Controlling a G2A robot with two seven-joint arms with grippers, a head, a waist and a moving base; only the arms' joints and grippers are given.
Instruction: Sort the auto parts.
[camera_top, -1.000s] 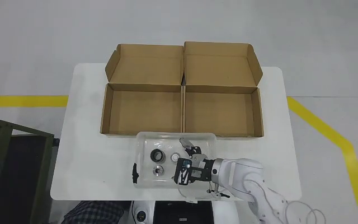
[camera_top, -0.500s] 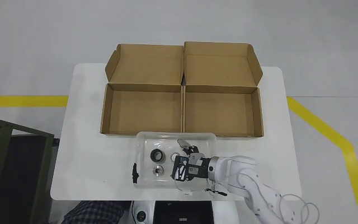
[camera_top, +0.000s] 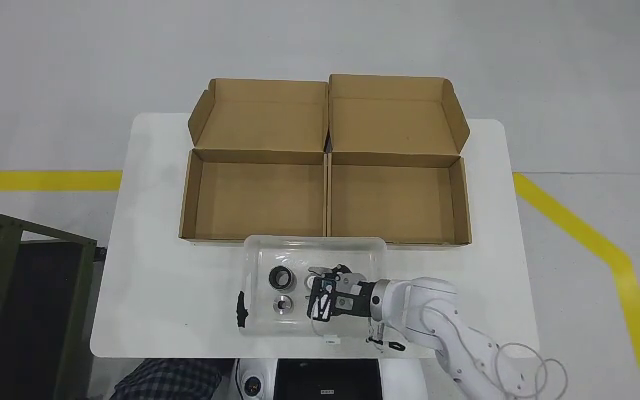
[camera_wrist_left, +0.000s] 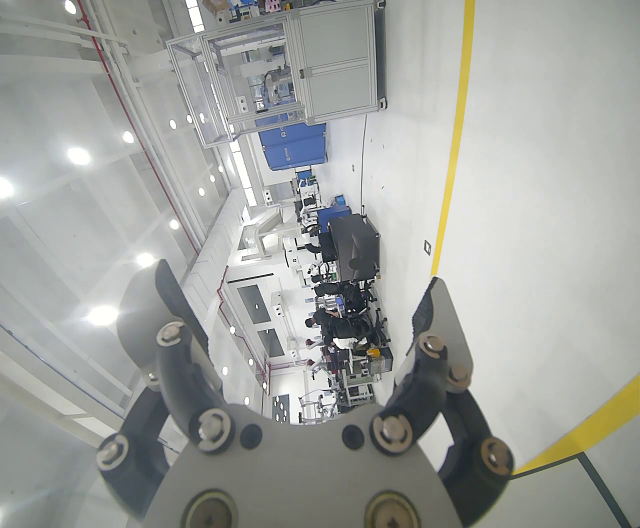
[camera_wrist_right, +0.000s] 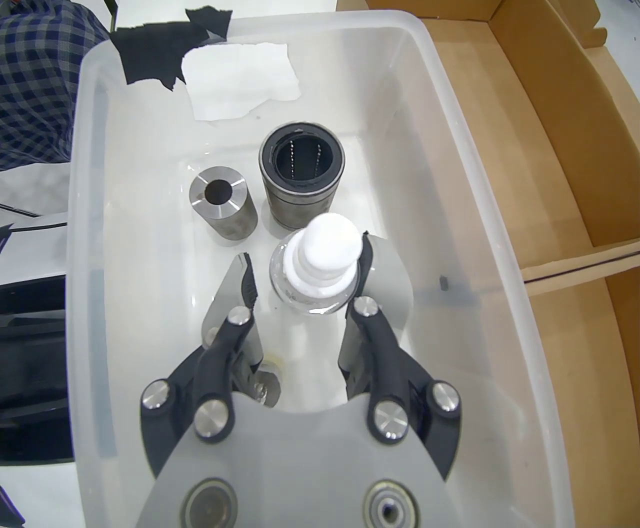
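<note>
While the right gripper (camera_wrist_right: 306, 257) sits low inside the clear bin (camera_wrist_right: 85, 250), its jaws are spread and the white stepped part (camera_wrist_right: 327, 245) stands right between them, so nothing is clamped yet. That part is upright, long axis vertical, narrow end up on a clear round base, and the fingers bracket it from the sides. One finger looks to be against it and the other has a gap to cover. I'd call this a squeeze away from a grasp, though an uneven close could nudge the piece sideways.

Just past it, toward the bin's left wall, stand the dark bearing sleeve (camera_wrist_right: 301, 170) and the small steel cylinder (camera_wrist_right: 222, 205), both upright, close by but apart from the white piece.

From above, the bin lies at the near edge of the table (camera_top: 150, 250), with the left cardboard box (camera_top: 255, 200) and the right cardboard box (camera_top: 398, 200) open just behind it.

The left gripper (camera_wrist_left: 297, 277), jaws wide apart and holding nothing, points off into the hall. The right arm is plainly the nearer one.
</note>
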